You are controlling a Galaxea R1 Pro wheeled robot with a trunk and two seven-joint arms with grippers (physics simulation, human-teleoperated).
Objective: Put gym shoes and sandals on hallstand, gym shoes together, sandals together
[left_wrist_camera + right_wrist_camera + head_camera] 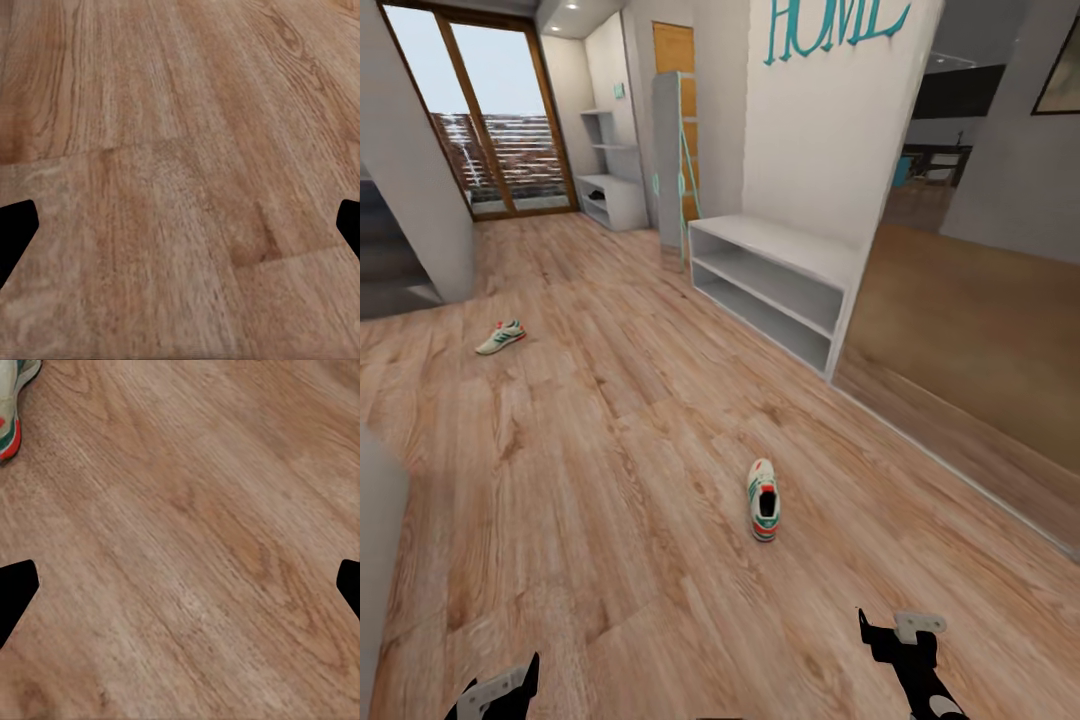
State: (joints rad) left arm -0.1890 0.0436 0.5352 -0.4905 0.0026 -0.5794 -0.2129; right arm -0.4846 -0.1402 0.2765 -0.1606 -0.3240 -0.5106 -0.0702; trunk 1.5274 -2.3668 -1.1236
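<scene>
Two white gym shoes with green stripes and red heels lie apart on the wood corridor floor [610, 450]: one gym shoe [763, 499] is close ahead, and the other gym shoe [501, 337] is farther off to the left. The heel of the near shoe [10, 405] also shows in the right wrist view. The light-grey hallstand [775, 245] stands against the right wall with bare shelves. My left gripper [500, 688] [180, 229] and right gripper [901, 628] [180, 589] hover low over bare planks, both open and holding nothing. The sandals are out of view.
A glass door [490, 120] closes the corridor's far end, with white wall shelves [610, 190] and a tall grey unit [672, 150] beside it. A grey wall corner [420, 200] juts in at the left. Past the hallstand, the right side opens onto another room [970, 330].
</scene>
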